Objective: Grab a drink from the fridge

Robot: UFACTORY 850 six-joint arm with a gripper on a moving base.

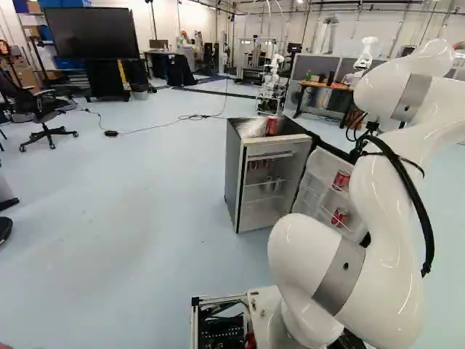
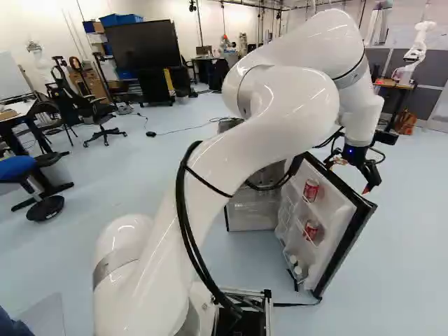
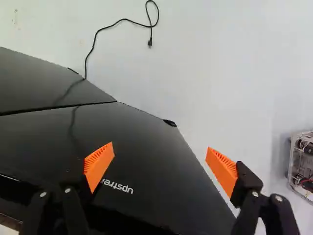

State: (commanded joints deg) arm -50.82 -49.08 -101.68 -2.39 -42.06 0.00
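Note:
In the right base view my gripper hangs beside the top outer part of the fridge door, which stands open. The wrist view has the gripper with its orange pads wide apart, nothing held, above the door's dark outer face. The small fridge is ahead in the left base view. Two red cans, an upper one and a lower one, sit in the door's racks. More red cans show dimly inside the fridge. Another red can stands on its top.
Clear plastic wrapping lies on the fridge top. A black cable is on the floor beside the fridge. Another robot stands by a far desk. Office chairs and a big screen are farther off.

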